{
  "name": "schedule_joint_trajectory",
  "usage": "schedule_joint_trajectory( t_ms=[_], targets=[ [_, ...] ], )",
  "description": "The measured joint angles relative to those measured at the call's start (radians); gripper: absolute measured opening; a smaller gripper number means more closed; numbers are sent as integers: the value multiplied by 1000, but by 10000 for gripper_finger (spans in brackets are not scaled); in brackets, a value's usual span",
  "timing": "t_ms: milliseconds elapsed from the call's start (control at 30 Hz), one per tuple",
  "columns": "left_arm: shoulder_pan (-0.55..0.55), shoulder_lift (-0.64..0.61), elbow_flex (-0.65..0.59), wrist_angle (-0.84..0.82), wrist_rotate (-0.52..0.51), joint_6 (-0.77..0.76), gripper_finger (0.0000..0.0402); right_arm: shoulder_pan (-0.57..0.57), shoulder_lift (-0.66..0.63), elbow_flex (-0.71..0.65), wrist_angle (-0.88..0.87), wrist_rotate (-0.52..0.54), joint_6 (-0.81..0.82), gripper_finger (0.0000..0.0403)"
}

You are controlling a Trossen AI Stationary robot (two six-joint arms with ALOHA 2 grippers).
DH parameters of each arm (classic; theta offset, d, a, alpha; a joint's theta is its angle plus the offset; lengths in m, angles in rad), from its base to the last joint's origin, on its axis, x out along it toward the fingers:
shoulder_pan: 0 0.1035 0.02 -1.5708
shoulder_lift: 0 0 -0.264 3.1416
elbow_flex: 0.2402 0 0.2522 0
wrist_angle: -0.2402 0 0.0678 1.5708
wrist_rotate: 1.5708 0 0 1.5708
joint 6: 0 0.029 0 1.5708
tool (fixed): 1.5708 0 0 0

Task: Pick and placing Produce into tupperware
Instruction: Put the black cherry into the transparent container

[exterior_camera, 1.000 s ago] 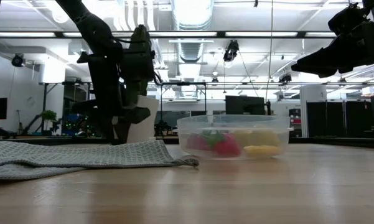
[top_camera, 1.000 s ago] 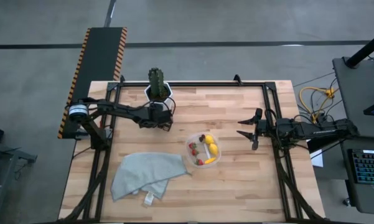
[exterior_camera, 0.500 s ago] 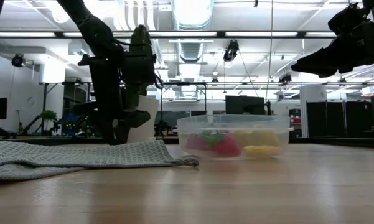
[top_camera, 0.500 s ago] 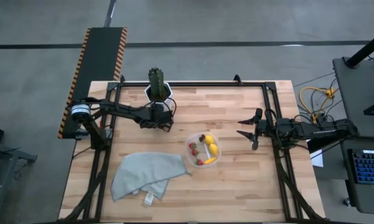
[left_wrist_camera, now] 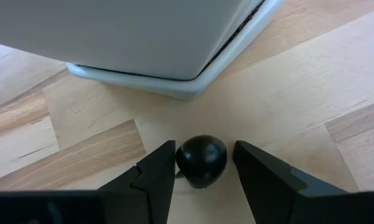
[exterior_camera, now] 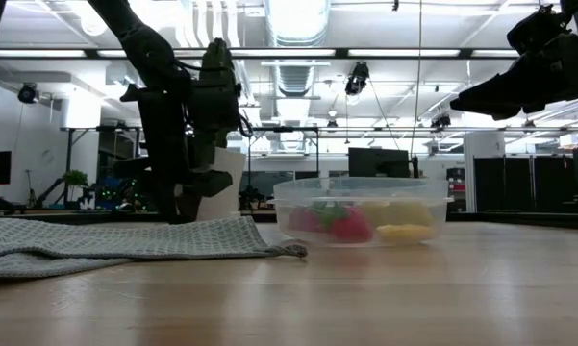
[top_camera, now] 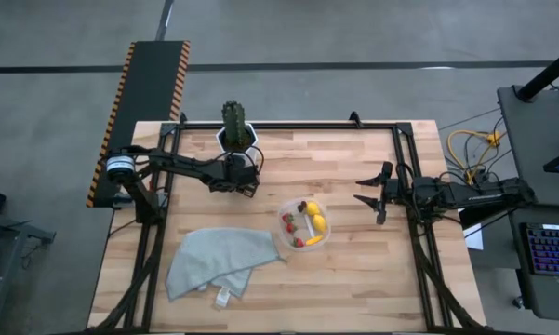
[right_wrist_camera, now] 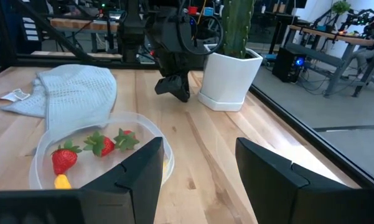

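The left gripper [top_camera: 245, 179] is down at the counter [top_camera: 353, 270] just in front of the white plant pot [top_camera: 234, 140], its two dark fingers [left_wrist_camera: 152, 177] spread with a small dark berry [left_wrist_camera: 201, 160] lying on the wood between them; narrow gaps show on both sides of the berry, so the jaws are open around it and not pressing it. The berry sits just beside the base of the pot, which holds a green cactus [top_camera: 233, 118]. The right gripper [top_camera: 376, 193] hangs above the counter's right side, well apart from the berry, with its jaws about half open and nothing between them. The tupperware [top_camera: 303, 223] stands near the middle of the counter, between the two arms, and holds red strawberries [right_wrist_camera: 63, 157], a yellow lemon [top_camera: 317, 222] and a small orange-yellow piece [top_camera: 313, 240] near its rim. A grey cloth [top_camera: 217, 262] lies crumpled on the counter just beside the tupperware, on the left arm's side, with one corner reaching almost to the tub's wall. In the low view the tub's clear wall shows the red and yellow fruit resting on its bottom.
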Motion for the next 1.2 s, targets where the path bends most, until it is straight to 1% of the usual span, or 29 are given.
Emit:
schedule_joint_trajectory(
  t_ms=[133,333,400,733,833,900,933,1133,1200],
  targets=[
    [0,1,0,2,3,0,148,0,0,0,0,0,0,194],
    [0,1,0,6,11,6,95,0,0,0,0,0,0,194],
    [0,1,0,6,13,20,86,0,0,0,0,0,0,194],
    [-4,-16,-1,3,19,29,86,0,0,0,0,0,0,194],
    [-9,-41,0,-9,47,38,86,0,0,0,0,0,0,194],
    [-17,-54,8,-13,90,57,86,0,0,0,0,0,0,194],
    [-22,-61,11,-14,95,67,86,0,0,0,2,0,0,194],
    [-49,-66,39,-32,90,115,86,0,0,0,7,0,5,194],
    [-64,-71,50,-28,97,153,86,0,0,0,8,0,7,194]
  ],
)
